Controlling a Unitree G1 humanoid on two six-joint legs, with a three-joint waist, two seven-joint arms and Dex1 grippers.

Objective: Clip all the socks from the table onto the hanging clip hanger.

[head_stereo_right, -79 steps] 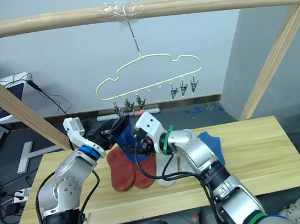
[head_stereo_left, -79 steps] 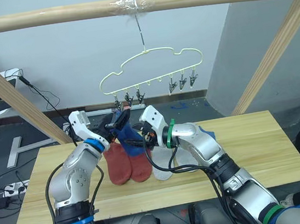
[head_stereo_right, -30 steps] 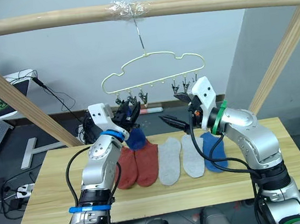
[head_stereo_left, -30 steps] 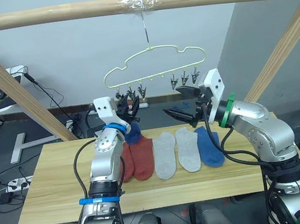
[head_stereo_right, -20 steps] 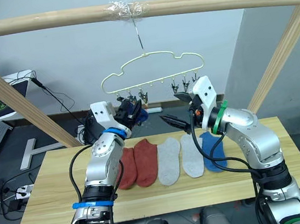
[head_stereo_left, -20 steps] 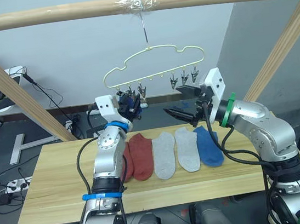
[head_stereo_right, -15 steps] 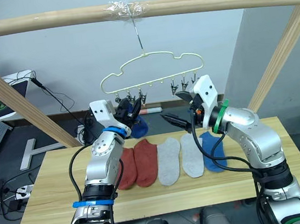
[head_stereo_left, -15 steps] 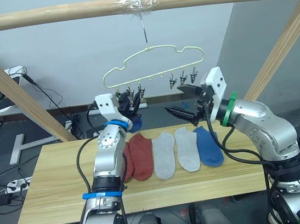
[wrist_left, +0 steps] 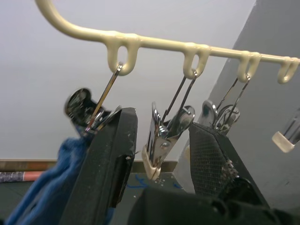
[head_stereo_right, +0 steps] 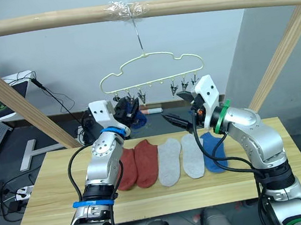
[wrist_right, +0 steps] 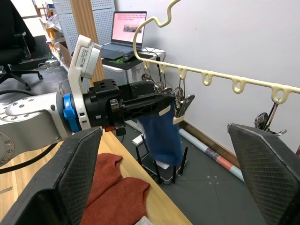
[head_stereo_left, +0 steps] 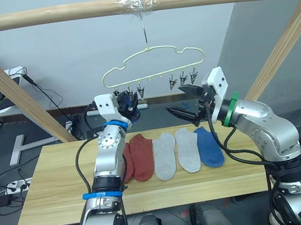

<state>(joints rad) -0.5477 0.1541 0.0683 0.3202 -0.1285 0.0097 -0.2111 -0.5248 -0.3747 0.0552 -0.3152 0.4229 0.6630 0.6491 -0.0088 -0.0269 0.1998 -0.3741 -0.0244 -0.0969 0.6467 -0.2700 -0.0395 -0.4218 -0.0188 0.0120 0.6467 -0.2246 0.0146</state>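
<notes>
Blue sock (wrist_right: 161,133) now risen to clips (head_stereo_left: 129,95), beside spread left tool (wrist_left: 157,154)

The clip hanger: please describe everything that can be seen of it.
The clip hanger is thin cream wire bent into a cloud outline. Its hook goes up to a taped spot on the wooden pole. Along its lower bar small loops carry dark metal clips, three toward each end. A blue sock hangs at the left clips, where the left gripper is raised. The right gripper, jaws open, is just below the right clips.
</notes>
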